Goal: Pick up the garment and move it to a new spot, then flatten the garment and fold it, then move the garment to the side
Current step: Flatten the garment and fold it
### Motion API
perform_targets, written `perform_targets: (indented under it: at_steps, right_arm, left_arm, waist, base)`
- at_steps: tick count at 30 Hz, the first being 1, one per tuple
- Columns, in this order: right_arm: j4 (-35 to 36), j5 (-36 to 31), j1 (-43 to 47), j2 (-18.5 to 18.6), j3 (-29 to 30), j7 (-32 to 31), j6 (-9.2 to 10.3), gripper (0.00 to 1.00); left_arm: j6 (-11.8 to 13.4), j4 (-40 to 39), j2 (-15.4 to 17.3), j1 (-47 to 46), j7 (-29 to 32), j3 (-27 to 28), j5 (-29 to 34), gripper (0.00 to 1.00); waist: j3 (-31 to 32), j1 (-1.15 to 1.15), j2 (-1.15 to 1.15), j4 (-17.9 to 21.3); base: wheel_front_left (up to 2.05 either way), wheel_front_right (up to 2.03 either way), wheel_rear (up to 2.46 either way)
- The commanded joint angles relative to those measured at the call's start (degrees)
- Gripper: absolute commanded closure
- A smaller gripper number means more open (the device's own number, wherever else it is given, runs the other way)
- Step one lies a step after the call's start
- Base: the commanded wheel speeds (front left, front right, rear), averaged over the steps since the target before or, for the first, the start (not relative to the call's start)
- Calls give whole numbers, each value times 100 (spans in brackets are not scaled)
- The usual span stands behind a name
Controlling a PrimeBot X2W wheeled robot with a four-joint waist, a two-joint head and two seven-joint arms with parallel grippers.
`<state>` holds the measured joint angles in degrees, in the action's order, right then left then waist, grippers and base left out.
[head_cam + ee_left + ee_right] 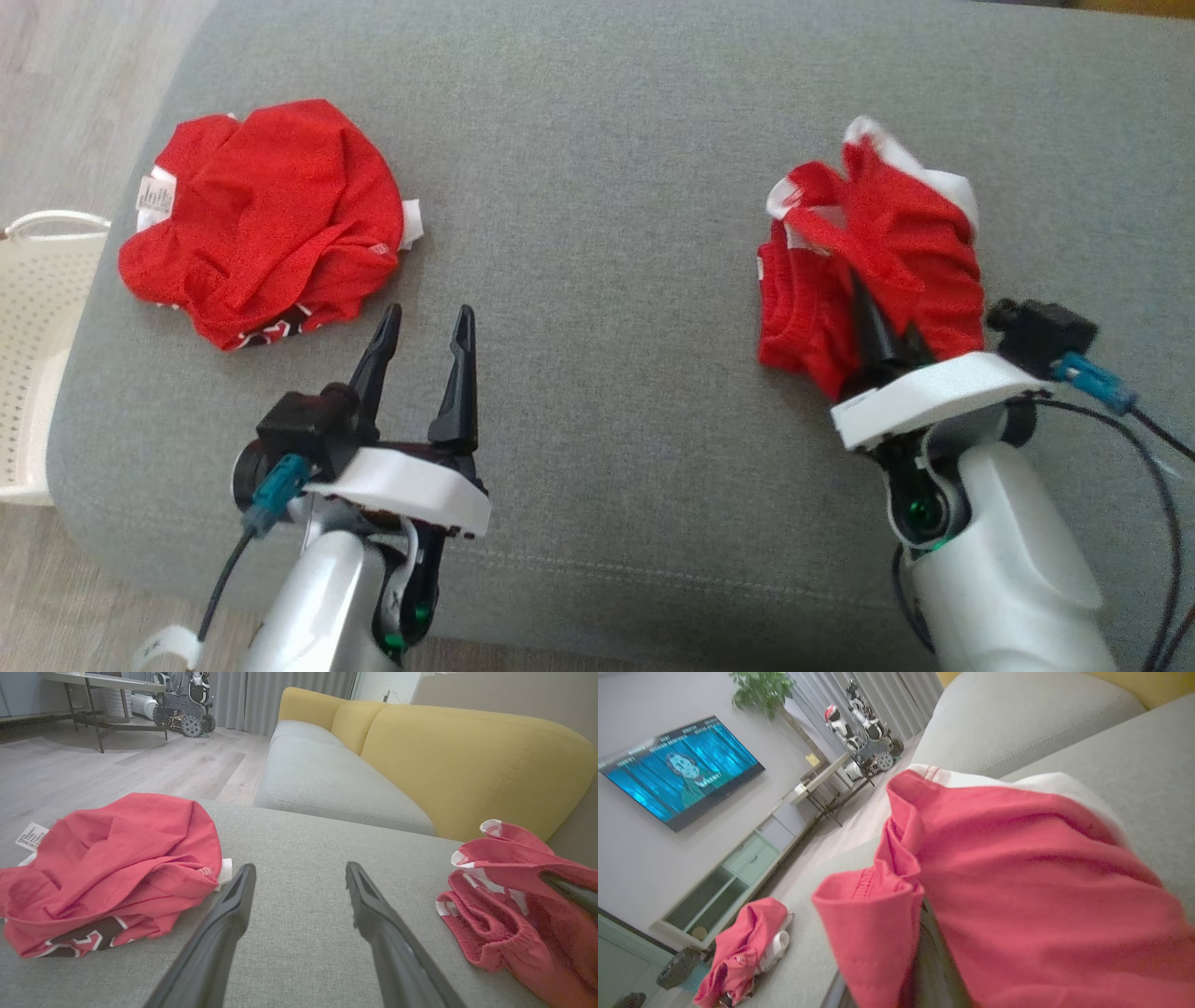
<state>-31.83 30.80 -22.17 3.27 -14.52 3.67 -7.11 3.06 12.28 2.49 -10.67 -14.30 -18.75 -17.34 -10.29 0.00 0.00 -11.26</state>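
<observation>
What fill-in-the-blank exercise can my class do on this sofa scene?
The left gripper holds its jaws ____.
The left garment and right garment are both coloured ____.
They lie on a sofa cushion coloured ____.
The right gripper digs into the garment on the robot's ____.
Missing words: open, red, grey, right.

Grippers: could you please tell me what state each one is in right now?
Left gripper: open, holding nothing, above the grey cushion.
Right gripper: closed on the red-and-white garment, partly buried in its folds.
</observation>
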Motion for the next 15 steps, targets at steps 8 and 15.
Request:
perform_targets:
  at_steps: [8,15]
  right_arm:
    - [-298,-554,-81,-39,-344,-144,-37,0]
    - [-131,-357,45,-39,-966,-153,-37,0]
  left_arm:
    - [26,-175,39,-173,-70,118,-54,0]
    - [31,-114,39,-132,-70,170,-70,0]
  waist:
    - [-89,0,0,-74]
    - [-21,0,0,-48]
  base:
    - [0,0,0]
    - [0,0,0]
